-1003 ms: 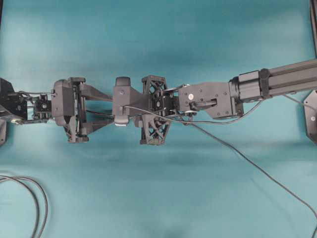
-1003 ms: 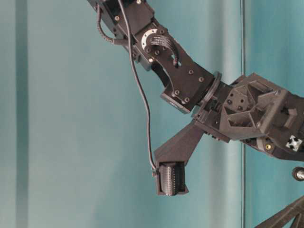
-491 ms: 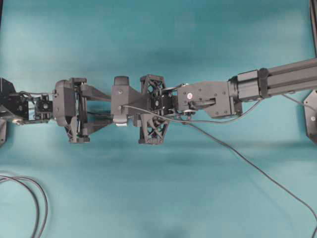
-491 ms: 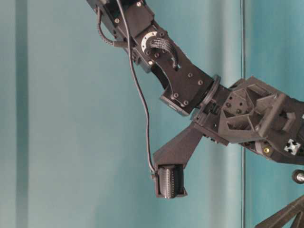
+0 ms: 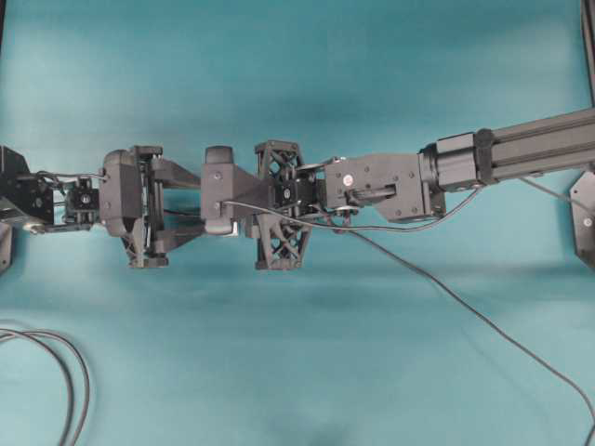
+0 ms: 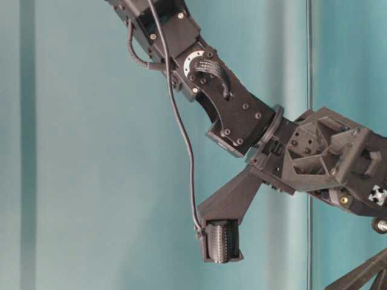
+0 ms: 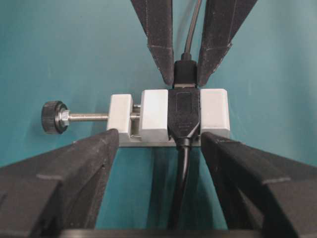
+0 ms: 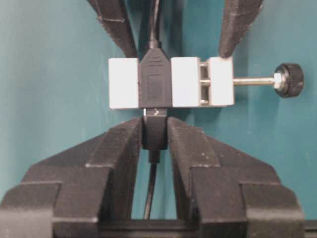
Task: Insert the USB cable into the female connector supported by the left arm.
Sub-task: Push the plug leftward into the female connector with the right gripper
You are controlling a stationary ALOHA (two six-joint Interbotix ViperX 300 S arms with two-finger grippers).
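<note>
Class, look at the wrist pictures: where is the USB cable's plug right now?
In the right wrist view, the USB cable's plug sits centre frame between the right gripper's fingers, meeting the female connector in the white block.

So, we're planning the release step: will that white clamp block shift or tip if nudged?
Probably shifts easily: the white clamp block looks small and light. Its screw knob sticks out sideways, so it might pivot. The left gripper only brackets it.
</note>
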